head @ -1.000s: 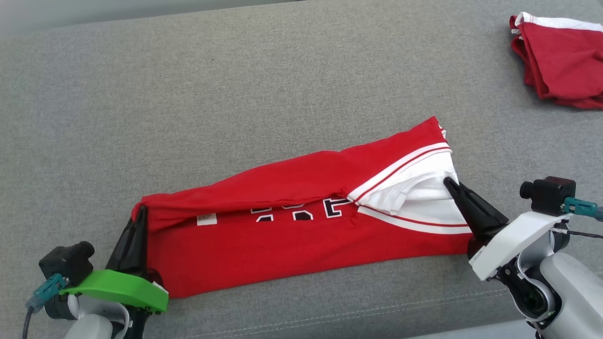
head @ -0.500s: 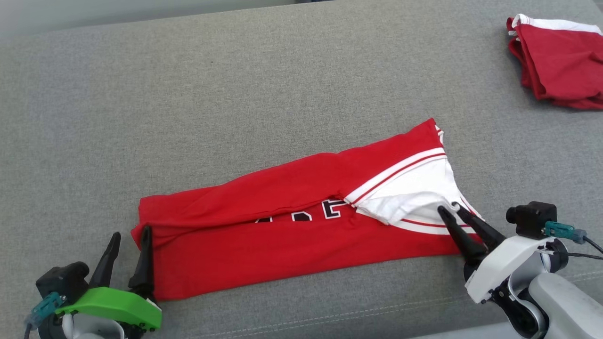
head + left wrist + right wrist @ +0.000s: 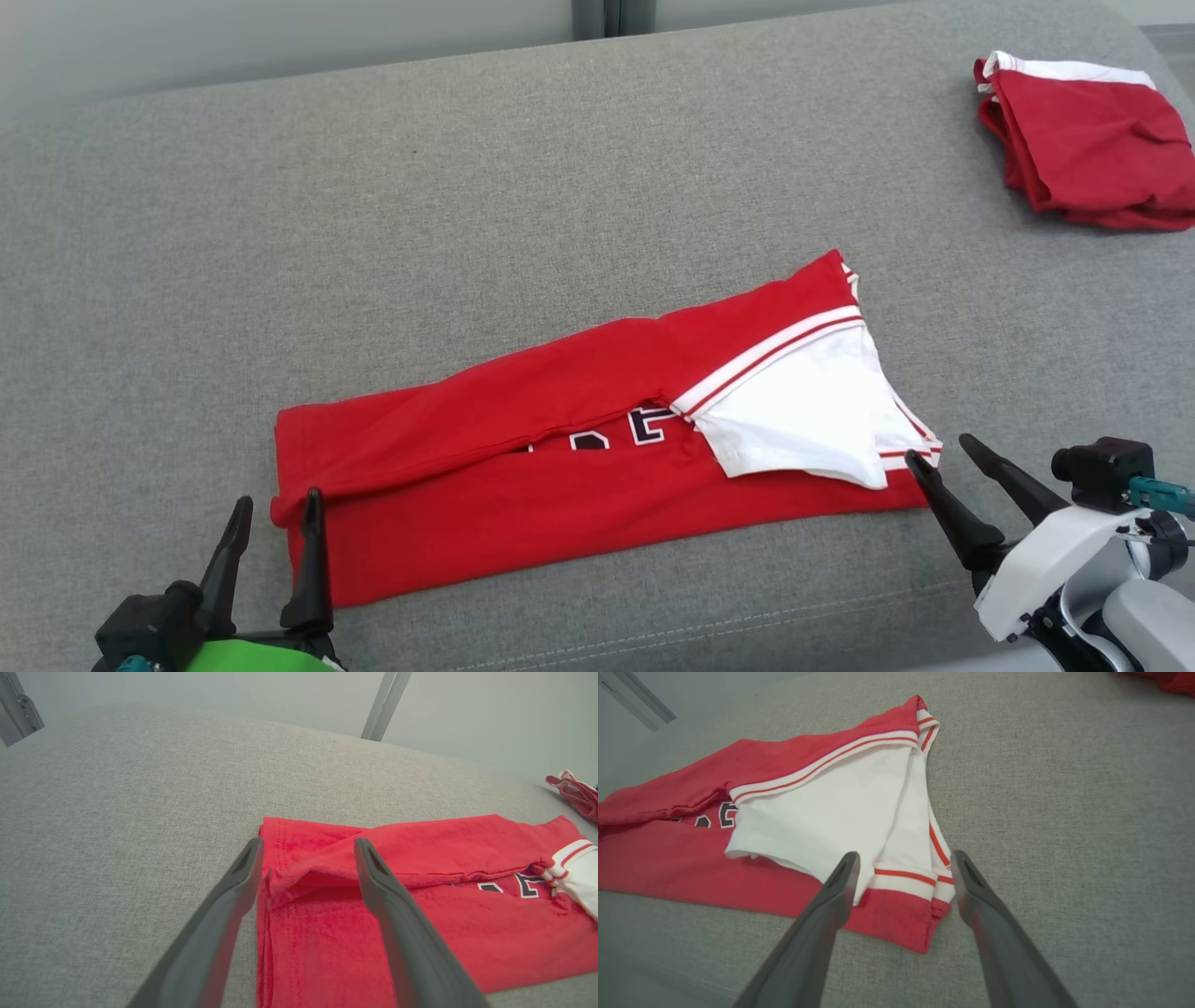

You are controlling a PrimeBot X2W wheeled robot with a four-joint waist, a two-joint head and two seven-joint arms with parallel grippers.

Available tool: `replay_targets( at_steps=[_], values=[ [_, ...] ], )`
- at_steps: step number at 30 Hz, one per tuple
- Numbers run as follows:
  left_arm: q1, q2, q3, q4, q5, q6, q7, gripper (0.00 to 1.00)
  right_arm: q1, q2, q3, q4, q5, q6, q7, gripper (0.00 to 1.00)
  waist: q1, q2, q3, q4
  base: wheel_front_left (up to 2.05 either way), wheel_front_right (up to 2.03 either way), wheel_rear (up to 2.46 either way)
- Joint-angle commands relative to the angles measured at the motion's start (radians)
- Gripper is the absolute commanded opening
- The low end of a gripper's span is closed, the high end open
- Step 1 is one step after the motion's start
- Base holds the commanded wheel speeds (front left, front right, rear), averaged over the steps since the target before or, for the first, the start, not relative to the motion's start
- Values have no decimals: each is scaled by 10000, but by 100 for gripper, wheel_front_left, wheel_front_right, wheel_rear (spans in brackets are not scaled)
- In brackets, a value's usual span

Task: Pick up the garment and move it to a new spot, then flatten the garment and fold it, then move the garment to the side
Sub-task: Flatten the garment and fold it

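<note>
The red garment (image 3: 523,476) with white striped sleeves and dark lettering lies folded into a long band across the grey cushion (image 3: 467,233). Its white sleeve (image 3: 803,420) is folded over the right end. My left gripper (image 3: 277,504) stands open at the band's left end, one finger over the cloth edge (image 3: 299,872), holding nothing. My right gripper (image 3: 938,446) is open just off the right end, its fingers straddling the striped corner (image 3: 910,877) without touching it.
A second red and white garment (image 3: 1083,140) lies folded at the far right corner of the cushion, also seen from the left wrist (image 3: 577,795). A seam (image 3: 653,635) runs along the cushion's near edge. Metal posts (image 3: 385,704) stand behind.
Both grippers opened and let go of the garment's ends, then drew back toward me. The top fold now hides the tag and more of the lettering. The camera tilted slightly.
</note>
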Motion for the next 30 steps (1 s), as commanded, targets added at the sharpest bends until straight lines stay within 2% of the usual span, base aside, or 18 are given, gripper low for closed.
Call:
replay_targets(
  at_steps=[1, 8, 12, 17, 25, 30],
  values=[
    [190, -45, 22, -166, 92, 88, -37, 100, 236, -104, -67, -127, 0, -1, 61, 100, 1, -1, -169, -25, 0, 0, 0],
    [538, -152, 110, -907, 464, 324, -37, 100, 1049, -502, -1124, -787, -54, -1, 71, 100, 1, -1, -531, -160, 0, 0, 0],
    [501, -204, 95, -1141, 541, 411, -37, 100, 1214, -345, -1832, -1031, -302, -1, 200, 100, 1, -1, -662, -247, 0, 0, 0],
    [225, -282, 35, -1335, 624, 581, 9, 100, 936, -79, -2227, -1135, -562, -1, 611, 100, 1, -1, -726, -209, 0, 0, 0],
    [-84, -440, -128, -1287, 757, 769, 56, 100, -216, 604, -2609, -311, -911, -1, 1826, 100, 1, -1, -870, 258, 0, 0, 0],
    [-60, -468, -32, -1316, 737, 908, 38, 100, -1104, 1007, -2523, 543, -859, -1, 2972, 100, 1, -1, -870, 636, 0, 0, 0]
  ],
)
